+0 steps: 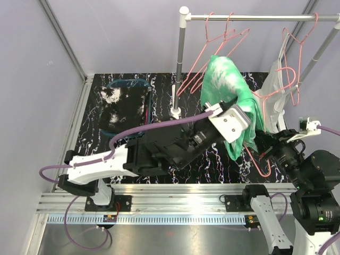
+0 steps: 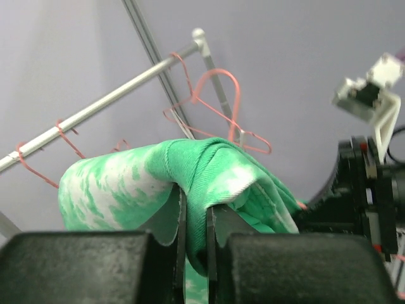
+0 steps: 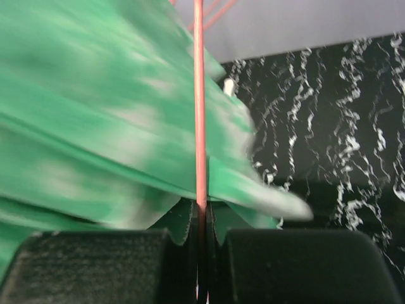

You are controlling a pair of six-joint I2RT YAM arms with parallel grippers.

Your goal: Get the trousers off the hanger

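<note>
Pinching a fold of the green trousers (image 2: 126, 183), the left gripper (image 2: 193, 204) is clenched on the cloth, jaws nearly together, holding it up above the right half of the table (image 1: 212, 162). The right gripper (image 3: 201, 218) is clamped on the thin pink wire of a hanger (image 3: 200, 95), which runs straight up across the green cloth. Black speckled trousers (image 1: 123, 106) lie flat near the table's far left corner. More pink hangers (image 1: 223, 40) hang from the rail (image 1: 255, 17) above the far edge, and a white garment (image 1: 275, 93) hangs near its right end.
</note>
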